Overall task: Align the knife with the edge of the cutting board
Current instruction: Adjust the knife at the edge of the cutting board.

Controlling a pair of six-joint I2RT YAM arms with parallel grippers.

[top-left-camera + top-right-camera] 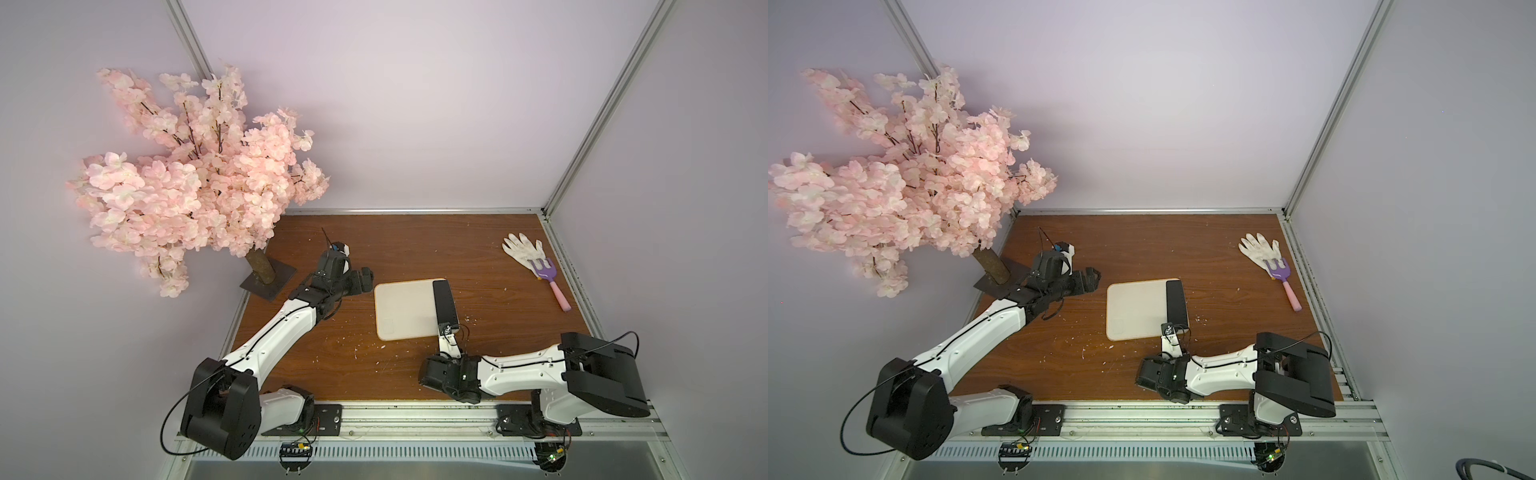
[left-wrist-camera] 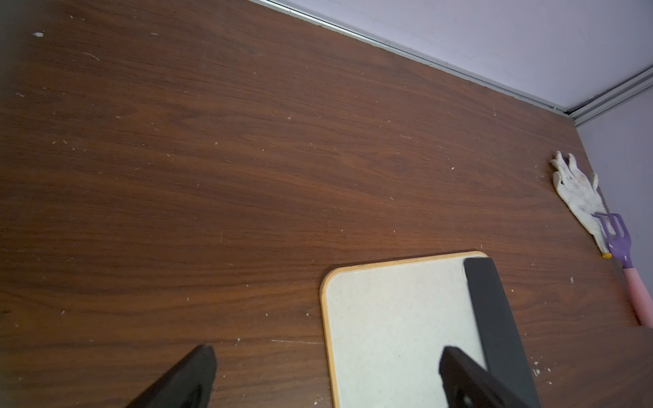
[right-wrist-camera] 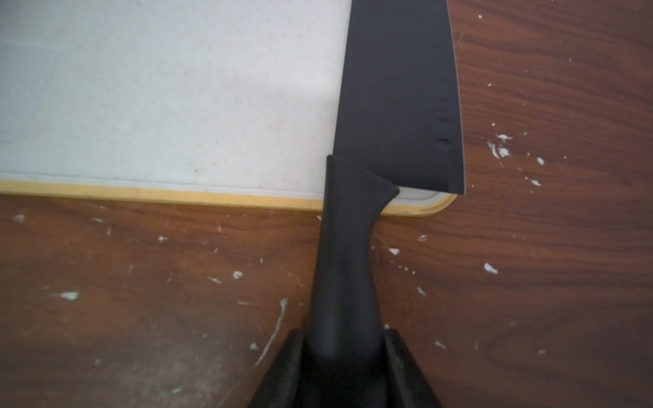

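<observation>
The cream cutting board [image 1: 401,309] [image 1: 1133,309] lies flat mid-table. The black knife [image 1: 444,302] [image 1: 1176,302] rests with its broad blade along the board's right edge, its handle sticking out past the near edge. In the right wrist view the blade [image 3: 399,88] covers that edge of the board [image 3: 176,88], overhanging the wood slightly. My right gripper [image 3: 344,335] [image 1: 451,349] is opening around the handle, with a finger close against each side. My left gripper [image 1: 368,280] [image 2: 327,353] hovers open just left of the board [image 2: 399,318], holding nothing.
A pink blossom tree [image 1: 199,178] on a dark base plate [image 1: 268,282] stands at the back left. A white glove [image 1: 521,249] and a purple fork with a pink handle [image 1: 548,278] lie at the right, near the metal rail. White crumbs dot the wood.
</observation>
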